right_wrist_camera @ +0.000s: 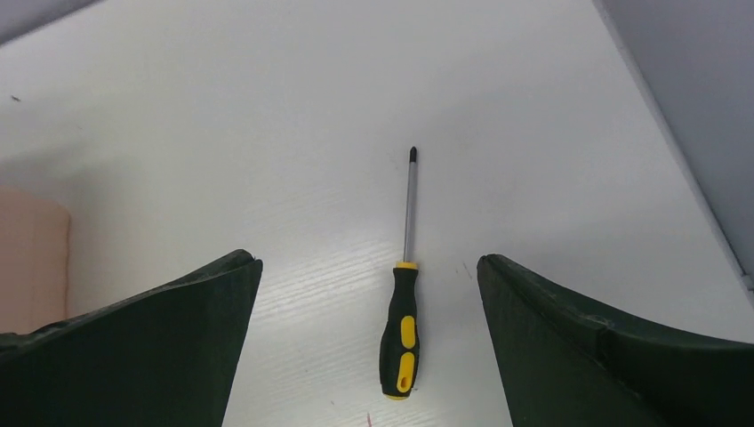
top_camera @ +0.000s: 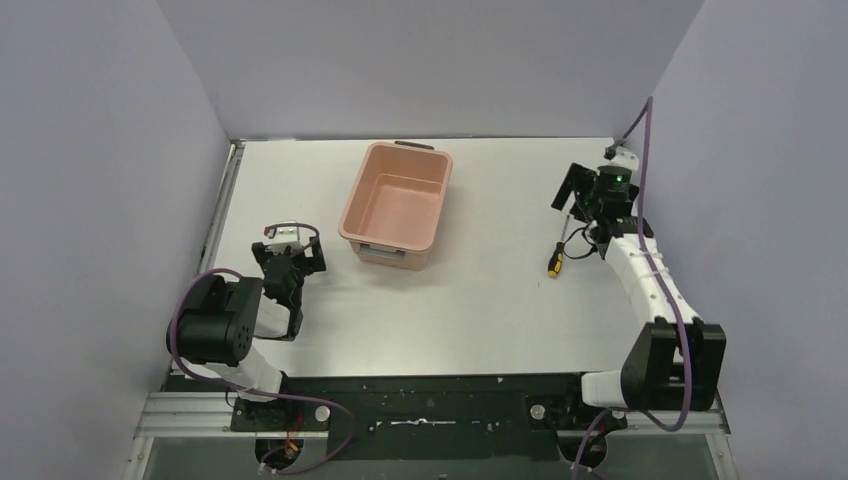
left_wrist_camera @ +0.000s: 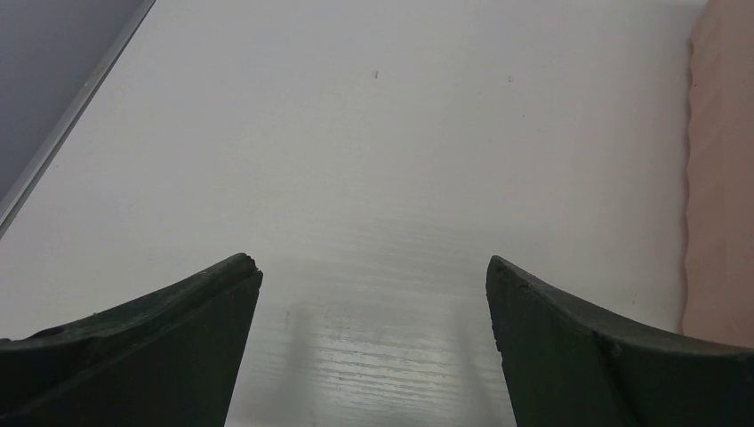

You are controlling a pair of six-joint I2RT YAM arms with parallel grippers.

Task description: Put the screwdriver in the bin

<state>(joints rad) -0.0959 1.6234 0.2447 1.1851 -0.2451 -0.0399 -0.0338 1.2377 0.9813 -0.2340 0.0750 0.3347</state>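
Observation:
The screwdriver (top_camera: 555, 257), with a yellow-and-black handle and a thin metal shaft, lies flat on the white table at the right. In the right wrist view its handle (right_wrist_camera: 399, 334) sits between my two dark fingers, its tip pointing away. My right gripper (top_camera: 580, 205) (right_wrist_camera: 369, 260) hangs above it, open, touching nothing. The salmon-pink bin (top_camera: 398, 205) stands empty at the middle back; its edge shows as the bin wall (left_wrist_camera: 720, 178) and as a pink corner (right_wrist_camera: 31, 258). My left gripper (top_camera: 290, 250) (left_wrist_camera: 373, 260) is open over bare table, left of the bin.
Grey walls close the table on the left, back and right. A metal rail (top_camera: 225, 200) runs along the left edge. The right arm's purple cable (top_camera: 645, 140) loops near the right wall. Both arm bases sit at the near edge.

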